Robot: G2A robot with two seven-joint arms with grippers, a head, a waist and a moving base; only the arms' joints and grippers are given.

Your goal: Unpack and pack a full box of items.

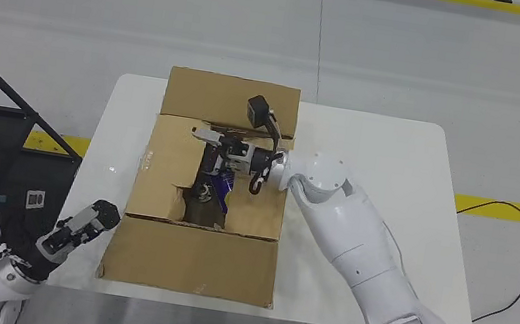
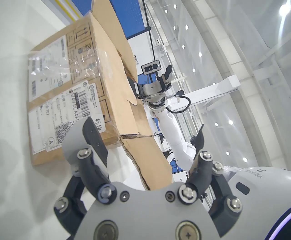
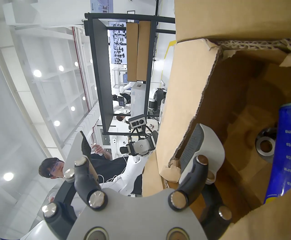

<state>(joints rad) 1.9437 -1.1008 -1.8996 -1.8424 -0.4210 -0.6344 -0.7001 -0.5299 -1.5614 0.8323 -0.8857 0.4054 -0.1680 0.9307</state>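
Right gripper (image 3: 140, 133): fingers spread wide, pinching nothing. One finger (image 3: 195, 145) sits inside the mouth of the cardboard box (image 3: 188, 68) and the other outside it, with the torn edge of the left side flap (image 3: 172, 163) between them; whether either pad touches the cardboard cannot be told. In the top view the same gripper (image 1: 205, 135) hangs over the far left part of the opening. Contents seen past it: one blue container (image 3: 280, 154), cylindrical, close beside one round metal part (image 3: 264, 145) with a hole through its middle, both low inside the box; the blue container (image 1: 224, 185) also shows from above near the middle of the opening. Cardboard box (image 1: 190, 258): stands at mid table, far and near flaps folded outward, left and right flaps partly over the opening, the left one ragged along its inner edge. Left gripper (image 2: 145, 136): fingers spread, empty; from above it (image 1: 98, 215) sits low at the near left edge of the table, just beside the left corner of the near flap. Box side wall facing it carries white shipping labels (image 2: 63, 109) under clear film. White table (image 1: 388, 181): bears the box. Yellow floor line (image 1: 511, 209): runs behind the table on the right.
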